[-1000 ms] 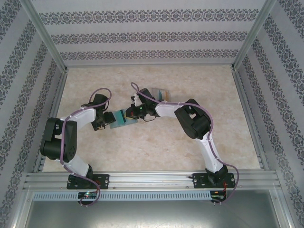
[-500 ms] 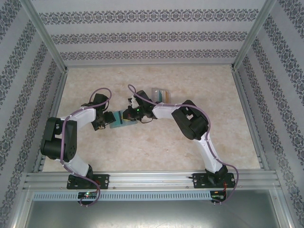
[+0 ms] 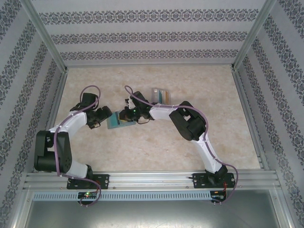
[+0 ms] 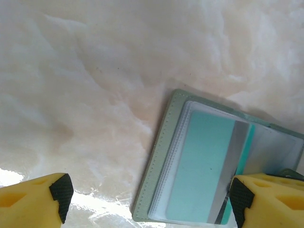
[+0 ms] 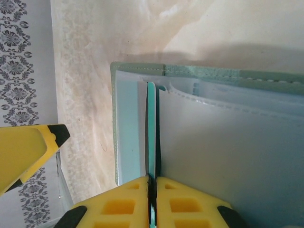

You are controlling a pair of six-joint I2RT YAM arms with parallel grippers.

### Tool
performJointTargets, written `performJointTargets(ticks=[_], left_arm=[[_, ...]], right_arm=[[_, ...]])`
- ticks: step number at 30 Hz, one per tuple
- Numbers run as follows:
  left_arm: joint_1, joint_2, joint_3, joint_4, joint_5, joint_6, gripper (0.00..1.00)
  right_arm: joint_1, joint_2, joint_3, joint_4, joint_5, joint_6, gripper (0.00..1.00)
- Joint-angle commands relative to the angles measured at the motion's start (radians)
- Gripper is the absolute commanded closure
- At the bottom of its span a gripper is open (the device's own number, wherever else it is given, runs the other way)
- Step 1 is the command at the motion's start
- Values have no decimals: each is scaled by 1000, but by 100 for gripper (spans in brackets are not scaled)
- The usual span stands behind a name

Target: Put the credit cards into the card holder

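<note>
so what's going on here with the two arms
The right gripper is pinched on a teal card, holding it edge-on between the clear sleeves of the open card holder, which lies flat on the table. The card is partly in. The left gripper is open beside the holder, one finger over its corner, not gripping it. What look like more cards sit in a clear box farther back.

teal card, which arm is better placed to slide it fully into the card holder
Right. The right gripper is pinched on the teal card, which stands between the clear sleeves of the card holder. The left gripper is open at the holder's edge, gripping nothing.
</note>
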Motion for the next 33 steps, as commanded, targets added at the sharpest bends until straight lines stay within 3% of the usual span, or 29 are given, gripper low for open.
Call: performJointTargets(ticks=[1, 8, 12, 24, 33], left_arm=[[11, 0, -23, 47, 62, -14, 9], [8, 72, 1, 75, 143, 8, 0], [-10, 91, 30, 65, 141, 25, 1], [-159, 208, 188, -113, 30, 145, 1], [-239, 338, 304, -265, -131, 172, 1]], right_arm=[[18, 19, 21, -3, 16, 10, 86], [-1, -85, -70, -27, 79, -53, 69], [-20, -153, -141, -18, 99, -74, 61], [-68, -393, -323, 19, 230, -158, 57], [-86, -531, -410, 21, 349, -244, 57]])
